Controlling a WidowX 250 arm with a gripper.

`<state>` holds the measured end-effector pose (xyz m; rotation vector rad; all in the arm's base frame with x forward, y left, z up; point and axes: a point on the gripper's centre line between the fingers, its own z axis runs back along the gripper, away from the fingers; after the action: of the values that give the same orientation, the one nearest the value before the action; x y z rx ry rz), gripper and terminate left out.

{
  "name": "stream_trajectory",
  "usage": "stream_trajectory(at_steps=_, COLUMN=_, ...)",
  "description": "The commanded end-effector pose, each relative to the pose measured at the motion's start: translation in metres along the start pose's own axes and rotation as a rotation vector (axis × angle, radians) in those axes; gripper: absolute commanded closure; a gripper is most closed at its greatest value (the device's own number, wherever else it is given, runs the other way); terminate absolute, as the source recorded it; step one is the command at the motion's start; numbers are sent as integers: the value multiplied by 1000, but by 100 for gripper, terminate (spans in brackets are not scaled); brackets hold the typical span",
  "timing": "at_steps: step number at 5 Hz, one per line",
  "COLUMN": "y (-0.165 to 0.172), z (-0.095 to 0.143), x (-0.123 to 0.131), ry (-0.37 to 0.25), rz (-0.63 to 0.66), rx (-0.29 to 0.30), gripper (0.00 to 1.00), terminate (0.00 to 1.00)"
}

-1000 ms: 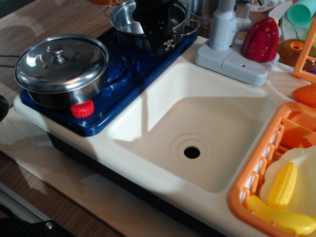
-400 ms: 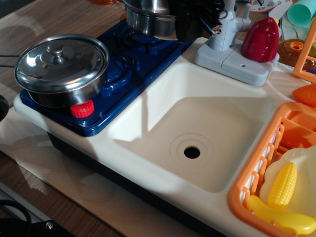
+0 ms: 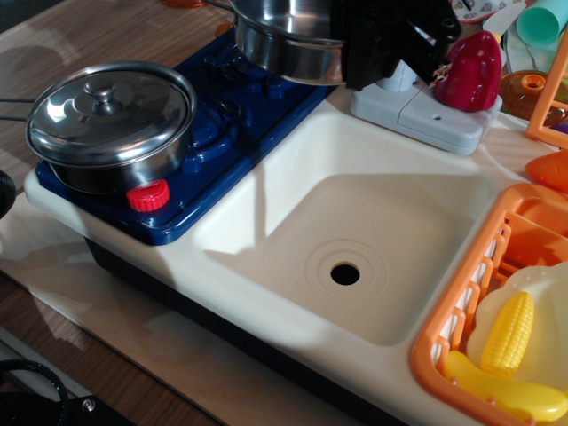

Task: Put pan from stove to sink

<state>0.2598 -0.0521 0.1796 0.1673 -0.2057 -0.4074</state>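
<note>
The shiny steel pan [image 3: 288, 40] hangs in the air at the top of the view, above the stove's back right corner and the sink's far left rim. My black gripper [image 3: 373, 40] is shut on the pan's right rim and carries it; its fingertips are hidden against the pan. The dark blue stove [image 3: 240, 115] with a red knob [image 3: 147, 195] lies at the left, its back burner now bare. The cream-white sink [image 3: 355, 240] with a round black drain [image 3: 345, 274] fills the middle.
A lidded steel pan [image 3: 108, 120] sits on the stove's front burner. A grey faucet base [image 3: 426, 111] and a dark red toy [image 3: 468, 71] stand behind the sink. An orange dish rack [image 3: 461, 319] at the right holds corn [image 3: 508, 333] and a banana [image 3: 510, 395].
The pan was lifted off the back burner and has moved right and toward the sink, held in my gripper. The lidded pan has not moved.
</note>
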Motion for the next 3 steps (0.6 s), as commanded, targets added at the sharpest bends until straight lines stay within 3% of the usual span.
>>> stream_trajectory(at_steps=1, y=-19, z=18, x=-3, ry=-35, rz=57, rx=15, gripper=0, terminate=0)
stream_trajectory(at_steps=3, y=-28, z=20, x=-2, ry=-64, rz=46, rx=-4, gripper=0, terminate=0)
